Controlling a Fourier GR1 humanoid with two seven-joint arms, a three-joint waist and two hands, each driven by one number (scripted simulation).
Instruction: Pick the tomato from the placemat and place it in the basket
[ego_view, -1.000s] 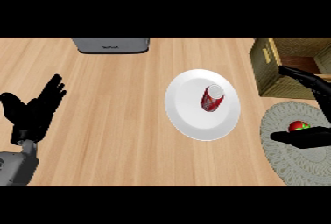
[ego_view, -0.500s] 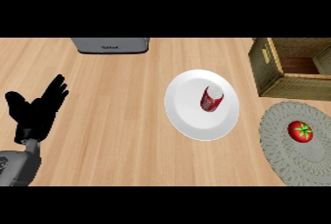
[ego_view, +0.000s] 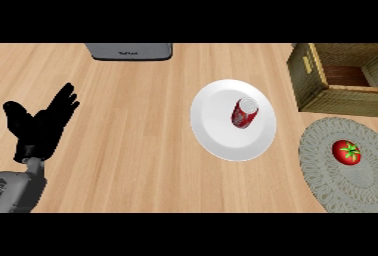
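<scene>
A red tomato (ego_view: 346, 152) with a green stem lies on the round grey placemat (ego_view: 331, 175) at the lower right of the head view. The woven basket (ego_view: 336, 75) stands at the upper right, just beyond the placemat, its inside showing brown. My left hand (ego_view: 41, 125) rests open at the left edge, fingers up, far from the tomato. My right hand shows nowhere in this view.
A white plate (ego_view: 221, 135) sits mid-counter with a red can (ego_view: 244, 112) standing on it, left of the placemat. A grey appliance (ego_view: 129, 50) stands at the counter's far edge.
My right hand was over the placemat and tomato a second ago and has since left the view. The tomato stays on the placemat. The left hand has not moved.
</scene>
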